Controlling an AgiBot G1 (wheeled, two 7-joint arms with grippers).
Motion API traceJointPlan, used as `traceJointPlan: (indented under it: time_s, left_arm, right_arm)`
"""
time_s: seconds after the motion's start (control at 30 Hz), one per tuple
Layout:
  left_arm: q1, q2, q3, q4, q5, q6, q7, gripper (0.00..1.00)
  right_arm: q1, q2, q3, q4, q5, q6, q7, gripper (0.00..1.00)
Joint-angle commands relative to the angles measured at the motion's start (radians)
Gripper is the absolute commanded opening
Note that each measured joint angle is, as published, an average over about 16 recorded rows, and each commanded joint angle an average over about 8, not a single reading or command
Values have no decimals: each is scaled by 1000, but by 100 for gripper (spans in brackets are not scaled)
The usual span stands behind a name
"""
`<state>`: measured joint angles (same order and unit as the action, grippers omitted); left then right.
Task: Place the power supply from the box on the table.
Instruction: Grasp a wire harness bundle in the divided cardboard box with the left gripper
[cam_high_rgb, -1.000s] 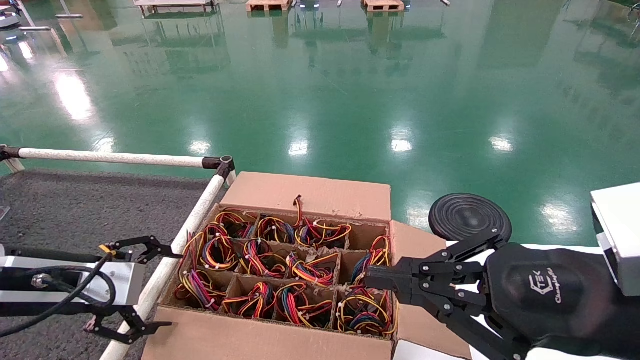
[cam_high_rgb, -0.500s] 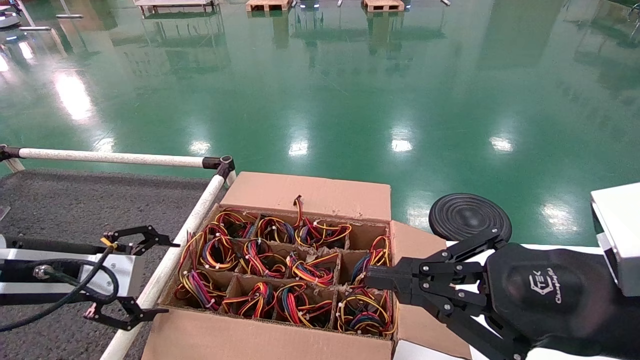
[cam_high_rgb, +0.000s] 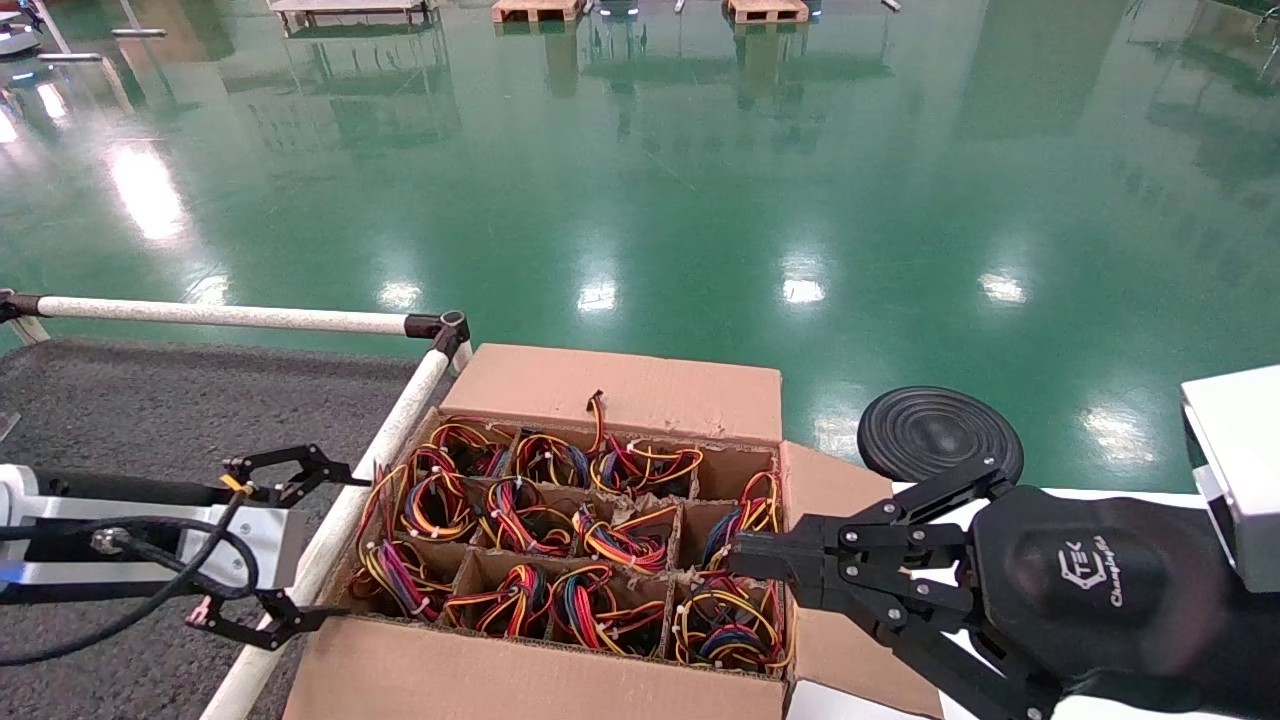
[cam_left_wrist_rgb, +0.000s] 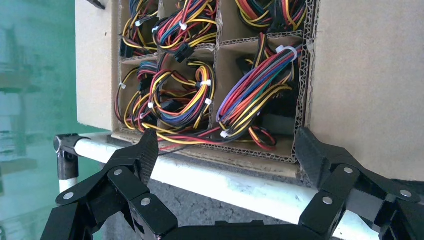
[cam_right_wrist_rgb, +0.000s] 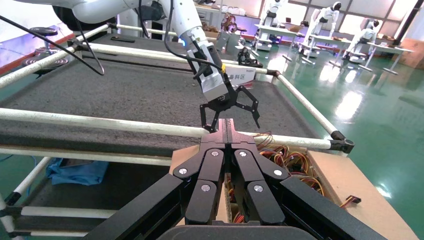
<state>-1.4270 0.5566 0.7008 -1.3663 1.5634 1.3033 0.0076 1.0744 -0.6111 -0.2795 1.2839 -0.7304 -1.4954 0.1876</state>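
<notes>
Step in hand: approach, nothing lifted yet. The left hand (cam_high_rgb: 305, 545) hangs over the white rail (cam_high_rgb: 345, 520) at the box's (cam_high_rgb: 520, 680) left edge, fingers spread wide and empty. The right hand (cam_high_rgb: 745, 560) sits at the box's right side, fingers pressed together, idle. Every power supply remains in the divider cells, only wire bundles showing; the nearest (cam_left_wrist_rgb: 252, 97) lies in the corner cell before the left hand. The grey tabletop (cam_high_rgb: 150, 410) lies left of the rail. Judged next: reach into that cell and grip the block, not loose wires.
</notes>
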Motion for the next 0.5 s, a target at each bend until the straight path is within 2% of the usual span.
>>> traceJointPlan:
  time_s: [0.03,0.5]
  left_arm:
    - [4,2,0,-1,0,-5,3,100]
    - [28,17,-2,-5,-13,-25,25,100]
  right_arm:
    - [0,0,0,0,0,0,0,0]
    - [0,0,0,0,0,0,0,0]
